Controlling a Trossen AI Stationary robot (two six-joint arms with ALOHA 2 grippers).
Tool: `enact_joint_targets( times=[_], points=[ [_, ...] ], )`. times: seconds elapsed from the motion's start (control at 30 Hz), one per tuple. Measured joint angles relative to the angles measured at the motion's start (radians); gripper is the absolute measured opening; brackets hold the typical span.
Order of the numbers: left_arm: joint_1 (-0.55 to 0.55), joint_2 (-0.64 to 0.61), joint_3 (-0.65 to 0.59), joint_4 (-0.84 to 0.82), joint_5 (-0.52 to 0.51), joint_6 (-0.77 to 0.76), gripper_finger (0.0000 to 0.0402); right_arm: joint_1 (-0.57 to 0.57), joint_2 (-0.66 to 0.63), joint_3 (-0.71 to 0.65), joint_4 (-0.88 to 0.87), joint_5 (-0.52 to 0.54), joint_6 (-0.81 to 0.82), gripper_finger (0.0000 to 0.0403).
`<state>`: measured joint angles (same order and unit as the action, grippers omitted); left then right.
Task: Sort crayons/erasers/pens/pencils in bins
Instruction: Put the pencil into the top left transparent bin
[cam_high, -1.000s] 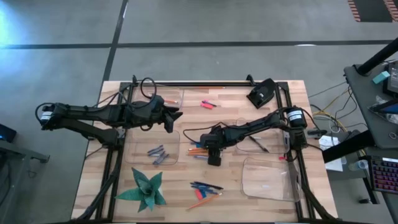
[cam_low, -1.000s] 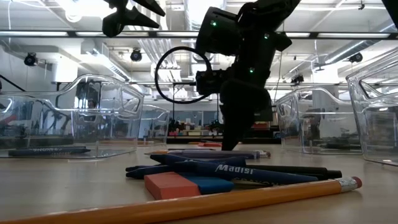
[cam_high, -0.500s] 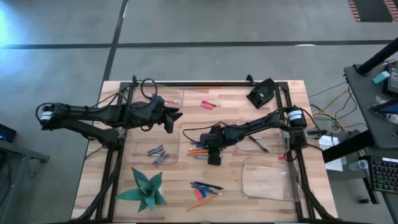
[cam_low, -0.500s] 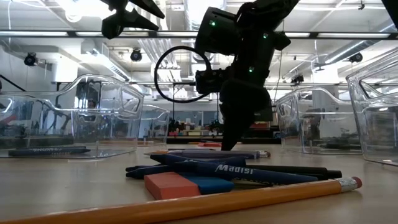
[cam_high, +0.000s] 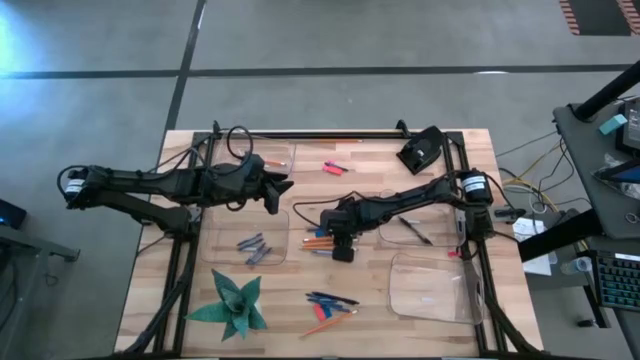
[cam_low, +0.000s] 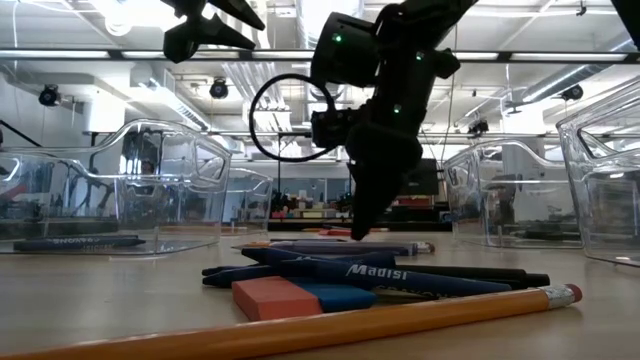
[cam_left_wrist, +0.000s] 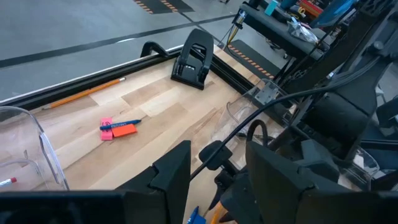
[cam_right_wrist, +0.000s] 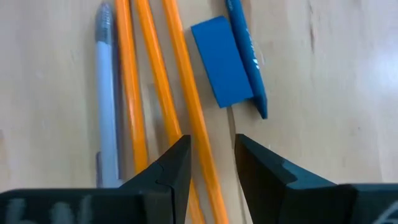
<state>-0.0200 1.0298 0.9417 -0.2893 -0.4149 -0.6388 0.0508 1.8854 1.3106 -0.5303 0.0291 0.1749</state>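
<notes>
Right arm set to pick a pencil from the mid-table cluster

Right gripper, jaws slightly apart, straddles one of three pencils; blue eraser just beside. Centre on that shaft alone, avoid neighbours. Left gripper hovers open, empty, over far-left bin

Bright ceiling lights are shining evenly from overhead, leaving only faint shadows on the bench. Glare is streaking the clear bins. The pencil nearest the low camera is blurring, and the right hand is looking soft, silhouetted against the lamps.
</notes>
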Motion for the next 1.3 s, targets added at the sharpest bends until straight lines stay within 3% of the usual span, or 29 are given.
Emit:
enact_joint_targets(
  times=[0.43,0.83,1.3],
  points=[
    [0.000,0.000,-0.001,0.000,0.000,-0.002,0.0141,-0.006,0.003,-0.027,0.014,0.000,-0.010,0.0104],
    [0.000,0.000,-0.001,0.000,-0.001,-0.003,0.0141,-0.004,-0.002,-0.089,0.050,0.043,-0.044,0.0017],
    [0.000,0.000,-0.001,0.001,-0.001,-0.005,0.0141,-0.014,-0.017,-0.031,0.035,-0.011,-0.148,0.0010]
  ],
)
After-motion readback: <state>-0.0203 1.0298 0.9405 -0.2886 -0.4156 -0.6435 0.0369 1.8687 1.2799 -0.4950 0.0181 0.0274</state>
